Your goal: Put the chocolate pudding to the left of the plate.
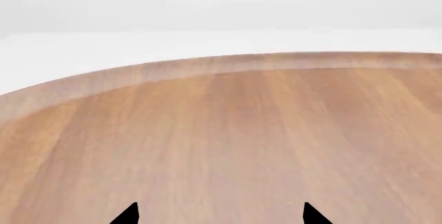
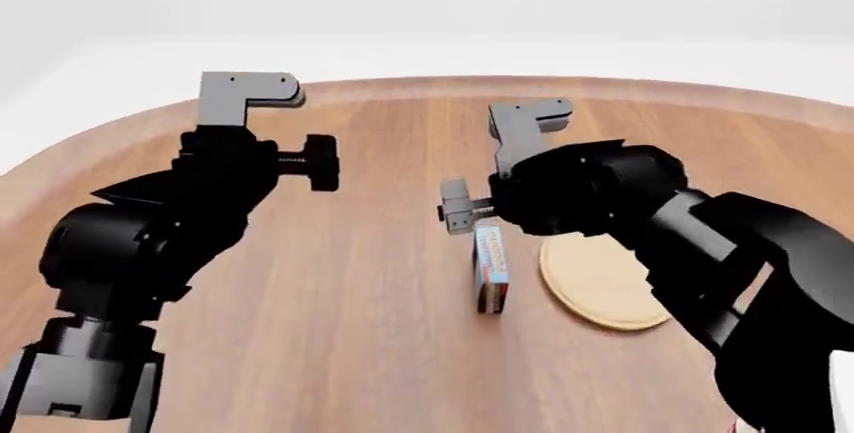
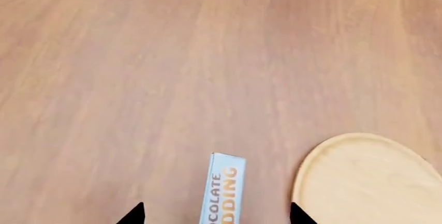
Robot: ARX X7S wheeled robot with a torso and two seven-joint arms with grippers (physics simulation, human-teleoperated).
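Observation:
The chocolate pudding (image 2: pixel 491 269), a thin carton with a light blue printed face, stands on edge on the table just left of the plate (image 2: pixel 607 281), with a small gap between them. In the right wrist view the pudding (image 3: pixel 222 190) lies between the two black fingertips of my right gripper (image 3: pixel 215 216). The fingertips are wide apart and do not touch it. The tan plate (image 3: pixel 366 182) is beside it. My left gripper (image 1: pixel 219 216) is open and empty over bare wood. My left arm (image 2: pixel 200 203) is raised at the table's left.
The round wooden table (image 2: pixel 334 333) has a curved far edge (image 1: pixel 207 66), with white floor beyond. A white object (image 2: pixel 843 383) shows at the head view's lower right corner, partly behind my right arm (image 2: pixel 694 243).

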